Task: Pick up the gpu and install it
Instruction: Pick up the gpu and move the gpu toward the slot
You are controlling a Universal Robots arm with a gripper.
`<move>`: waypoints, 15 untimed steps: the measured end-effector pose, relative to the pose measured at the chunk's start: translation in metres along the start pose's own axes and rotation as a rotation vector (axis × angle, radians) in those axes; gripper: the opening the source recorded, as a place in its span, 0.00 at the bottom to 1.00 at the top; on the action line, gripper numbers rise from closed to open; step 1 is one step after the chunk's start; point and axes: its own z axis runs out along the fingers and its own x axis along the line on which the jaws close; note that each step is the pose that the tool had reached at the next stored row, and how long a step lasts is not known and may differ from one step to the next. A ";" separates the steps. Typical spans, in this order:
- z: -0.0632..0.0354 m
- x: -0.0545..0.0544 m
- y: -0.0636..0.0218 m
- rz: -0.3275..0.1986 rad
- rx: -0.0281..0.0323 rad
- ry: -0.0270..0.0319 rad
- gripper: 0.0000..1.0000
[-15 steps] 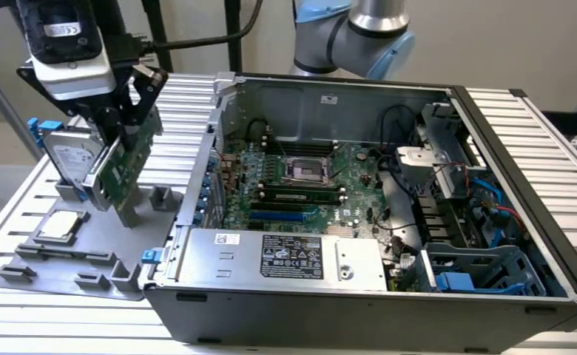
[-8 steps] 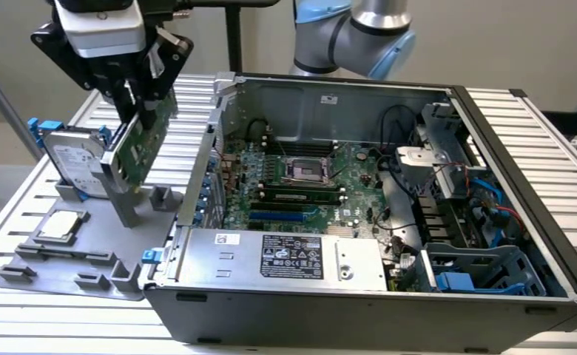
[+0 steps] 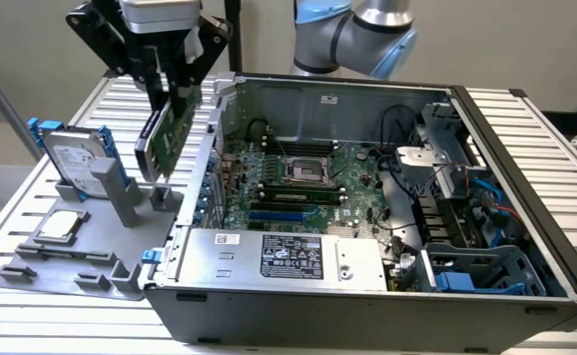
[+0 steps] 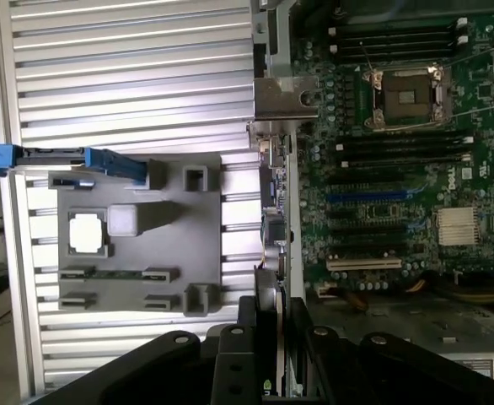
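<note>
Gpu (image 3: 162,140) hangs in the closed jaws, gripped by its upper edge, tilted, with its green board face toward the computer case (image 3: 525,185). It is lifted out of the grey holder (image 3: 81,244): in the wrist view the holder's two slotted posts stand empty, and the card runs edge-on along the case's side wall (image 3: 206,166), between holder and motherboard (image 3: 299,177). The hard drive (image 3: 72,159) stands in the same holder, apart from the card.

Assessment: the step in hand is the carry from holder into the case. Done well, it calls for:
- the card's lower edge riding above the side wall's rim, which sits just beside it
- the tilt taken out, so the connector edge faces the board squarely
- the silver end bracket (image 4: 285,99) kept toward the case's rear openings
- a firm, unshifted grip, as a thin card may pivot between the jaws
</note>
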 end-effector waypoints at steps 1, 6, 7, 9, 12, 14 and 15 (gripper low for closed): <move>-0.0002 -0.004 0.0004 0.000 -0.0012 0.0001 0.27; -0.0010 -0.027 0.0025 0.000 -0.0100 0.0009 0.27; -0.0012 -0.032 0.0029 -0.001 -0.0119 0.0011 0.27; -0.0016 -0.041 0.0037 -0.001 -0.0152 0.0015 0.27; -0.0021 -0.054 0.0051 -0.002 -0.0182 0.0021 0.27; -0.0022 -0.063 0.0061 -0.002 -0.0192 0.0025 0.27; -0.0022 -0.068 0.0067 -0.002 -0.0194 0.0027 0.27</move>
